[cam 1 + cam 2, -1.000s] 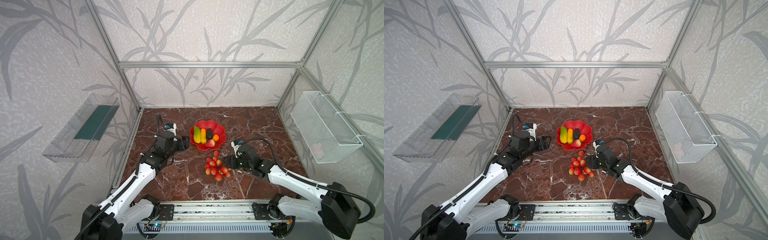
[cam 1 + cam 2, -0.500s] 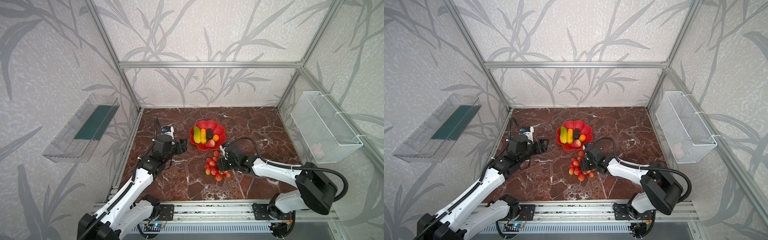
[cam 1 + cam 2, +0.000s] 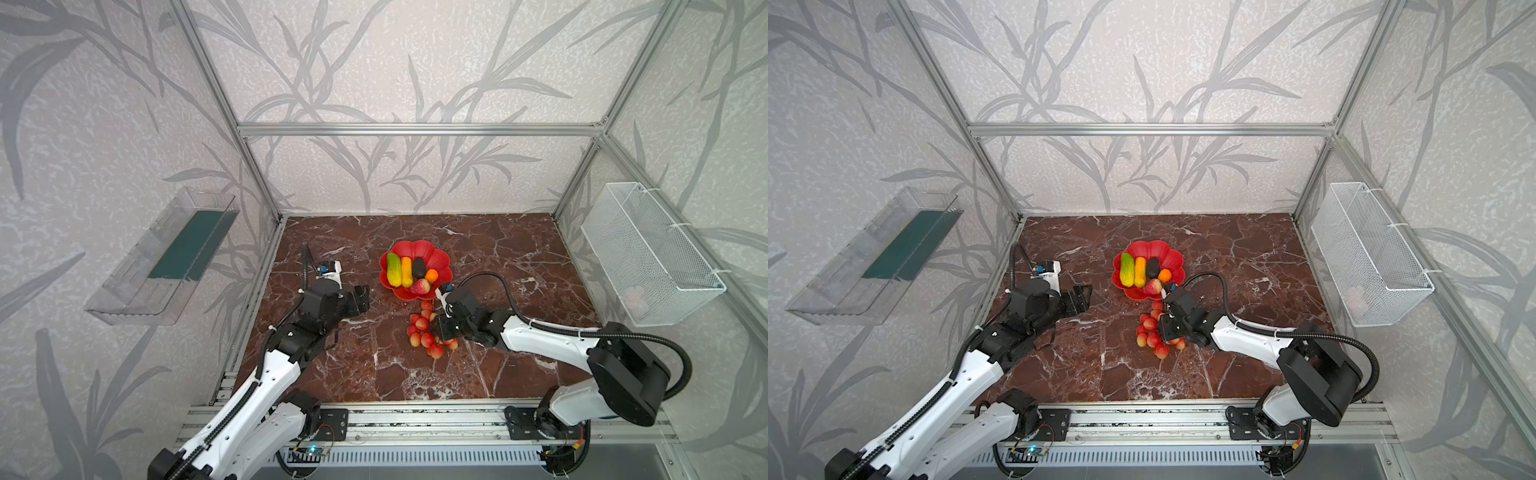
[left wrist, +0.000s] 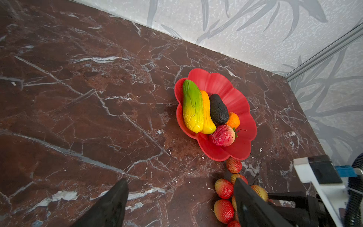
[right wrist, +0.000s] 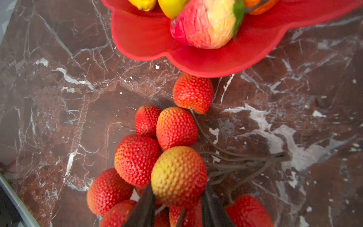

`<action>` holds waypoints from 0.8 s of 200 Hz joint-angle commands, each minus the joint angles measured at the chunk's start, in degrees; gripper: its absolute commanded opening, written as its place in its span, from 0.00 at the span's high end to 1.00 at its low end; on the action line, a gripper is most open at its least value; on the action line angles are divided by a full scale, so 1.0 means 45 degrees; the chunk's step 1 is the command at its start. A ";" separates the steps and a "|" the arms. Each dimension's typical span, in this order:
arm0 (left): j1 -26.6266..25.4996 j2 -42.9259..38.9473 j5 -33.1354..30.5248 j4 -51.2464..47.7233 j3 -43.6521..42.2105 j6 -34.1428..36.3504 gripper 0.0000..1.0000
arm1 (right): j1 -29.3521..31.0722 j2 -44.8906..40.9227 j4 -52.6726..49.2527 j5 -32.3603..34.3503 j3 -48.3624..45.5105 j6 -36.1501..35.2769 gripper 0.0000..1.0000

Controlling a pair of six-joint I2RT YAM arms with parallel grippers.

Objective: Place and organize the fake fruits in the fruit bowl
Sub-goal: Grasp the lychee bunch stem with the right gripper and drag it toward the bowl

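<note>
The red scalloped fruit bowl [image 3: 440, 257] [image 3: 1173, 255] [image 4: 225, 84] [image 5: 137, 35] holds a green-yellow oblong fruit [image 3: 393, 269], an orange-yellow one [image 3: 406, 272], a dark oval [image 3: 419, 267], a small orange ball [image 3: 432, 275] and a red-pink strawberry-like piece [image 3: 420, 286]. Just in front of the bowl, a bunch of red berries [image 3: 422, 332] [image 3: 1150, 332] [image 5: 137, 159] lies on the marble. My right gripper [image 3: 436, 328] [image 5: 177, 188] is down on the bunch, its jaws pressed against both sides of a yellow-red berry. My left gripper [image 3: 361, 297] [image 4: 180, 180] hovers open and empty, left of the bowl.
A white wire basket [image 3: 648, 253] hangs on the right wall and a clear plastic tray [image 3: 166, 253] on the left wall. Aluminium rails [image 3: 415, 415] run along the front edge. Bare marble floor [image 3: 519, 249] stretches behind and to the right of the bowl.
My right gripper slid left onto the berry bunch and its jaws closed around one berry. My left gripper drew back a little from the bowl and opened wider.
</note>
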 commanded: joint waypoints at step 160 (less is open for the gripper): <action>0.0181 -0.2440 -0.1660 -0.0188 -0.1102 -0.0040 0.00 | 0.0009 -0.1556 -0.2904 0.1329 0.4807 -0.2592 0.82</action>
